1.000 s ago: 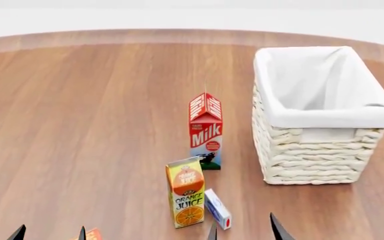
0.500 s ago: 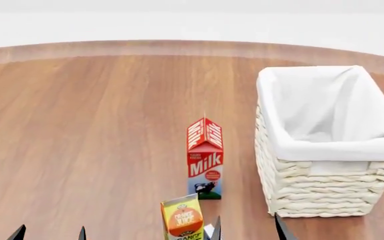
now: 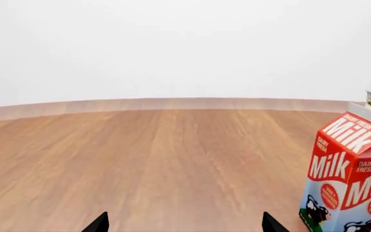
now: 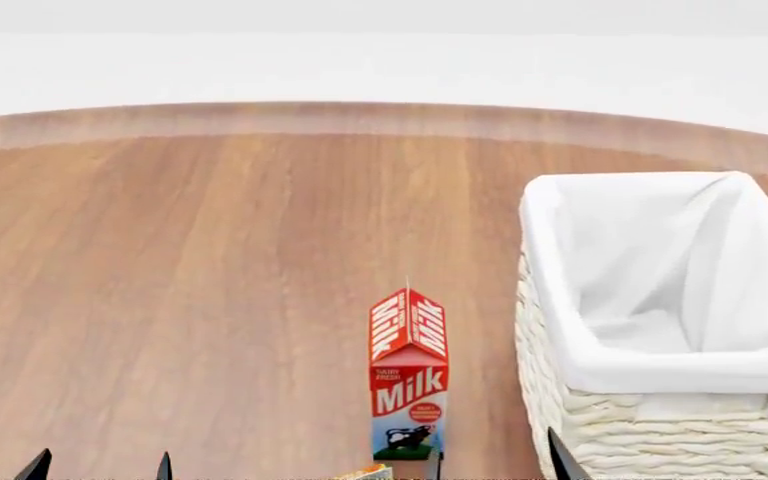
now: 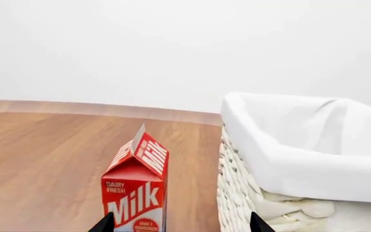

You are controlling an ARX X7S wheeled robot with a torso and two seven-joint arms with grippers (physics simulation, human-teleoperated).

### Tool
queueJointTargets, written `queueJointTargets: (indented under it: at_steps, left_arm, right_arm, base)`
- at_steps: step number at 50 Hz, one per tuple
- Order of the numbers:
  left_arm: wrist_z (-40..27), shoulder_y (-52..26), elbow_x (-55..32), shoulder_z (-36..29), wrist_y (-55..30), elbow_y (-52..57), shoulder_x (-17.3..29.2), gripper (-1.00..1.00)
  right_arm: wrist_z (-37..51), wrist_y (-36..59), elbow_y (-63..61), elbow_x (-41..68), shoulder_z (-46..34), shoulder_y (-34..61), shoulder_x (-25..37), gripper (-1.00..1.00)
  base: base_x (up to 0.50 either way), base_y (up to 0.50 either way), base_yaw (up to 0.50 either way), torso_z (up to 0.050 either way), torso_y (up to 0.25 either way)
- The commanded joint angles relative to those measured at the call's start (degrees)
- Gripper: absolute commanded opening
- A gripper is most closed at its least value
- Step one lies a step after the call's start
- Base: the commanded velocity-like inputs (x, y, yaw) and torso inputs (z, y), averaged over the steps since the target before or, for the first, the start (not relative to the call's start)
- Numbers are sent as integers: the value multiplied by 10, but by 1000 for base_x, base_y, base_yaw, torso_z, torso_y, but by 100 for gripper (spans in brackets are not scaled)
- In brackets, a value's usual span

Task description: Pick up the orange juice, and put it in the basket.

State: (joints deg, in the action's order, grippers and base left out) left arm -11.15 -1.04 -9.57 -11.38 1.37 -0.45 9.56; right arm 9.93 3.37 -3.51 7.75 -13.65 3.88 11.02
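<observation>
Since only my fingertip pairs show, spread and holding nothing, my left gripper point(image 4: 97, 466) and right gripper point(image 4: 491, 462) hover low; orange juice point(image 4: 363, 473) barely peeks, then milk carton point(image 4: 408, 375), basket point(image 4: 651, 380) beside.

I count one milk carton point(image 4: 408, 385) and one basket point(image 4: 651, 380) on the table point(image 4: 184, 300). One orange juice point(image 4: 364, 473) top barely peeks in. Two grippers show, tips only.
</observation>
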Motion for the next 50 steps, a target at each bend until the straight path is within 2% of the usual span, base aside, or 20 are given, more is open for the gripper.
queueJointTargets:
  at_steps: [1,14,28,50]
  left_arm:
    - [-4,0,-3,-4,1,0,3,100]
    - [-8,-1,-6,-8,2,-1,6,100]
    - [-11,-2,-10,-12,3,-1,10,100]
    - [-17,-3,-15,-19,5,-2,15,100]
  right_arm:
    - [5,8,-19,-1,-9,-7,4,100]
    - [6,29,-127,-3,-34,-68,25,100]
    - [18,-31,-212,-32,-63,-170,52,100]
    - [16,-118,-152,-44,-99,-208,55,100]
  base:
    - [0,0,0,0,0]
    - [0,0,0,0,0]
    - [0,0,0,0,0]
    - [0,0,0,0,0]
